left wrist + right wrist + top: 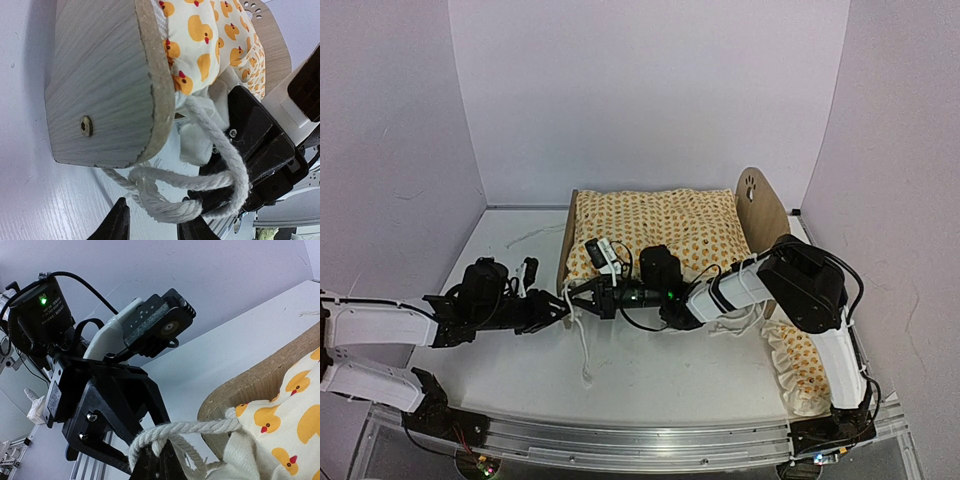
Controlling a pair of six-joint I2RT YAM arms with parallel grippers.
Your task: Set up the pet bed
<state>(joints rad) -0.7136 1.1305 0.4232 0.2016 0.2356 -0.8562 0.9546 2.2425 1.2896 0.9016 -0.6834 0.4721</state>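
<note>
Bed: the pet bed (760, 210) stands at the back middle of the table (650, 385), with its paw-print board on the right and its plain end board (100, 85) facing the left arm.
Bedding: the duck-print quilt (660, 225) covers the whole top, so the mattress is hidden.
Rope: a thick white rope (220, 145) comes out from under the quilt's corner at the plain board and loops down between the two grippers.
Right gripper (576, 297): clenched, apparently pinching the rope just beside the plain board.
Left gripper (157, 225): its jaws stand on either side of the rope loop. Whether they press on it I cannot tell.
Step in hand: likely passing the rope from right to left.
Doing it well: seat the loop deep between the left jaws and grip firmly before the right lets go. Pull gently and along the table, since the light frame could slide or the quilt could drag off.
Count: one bed, two end boards, one quilt, several lengths of rope, two grippers, and one pillow (800, 365) lying by the right arm's base.
</note>
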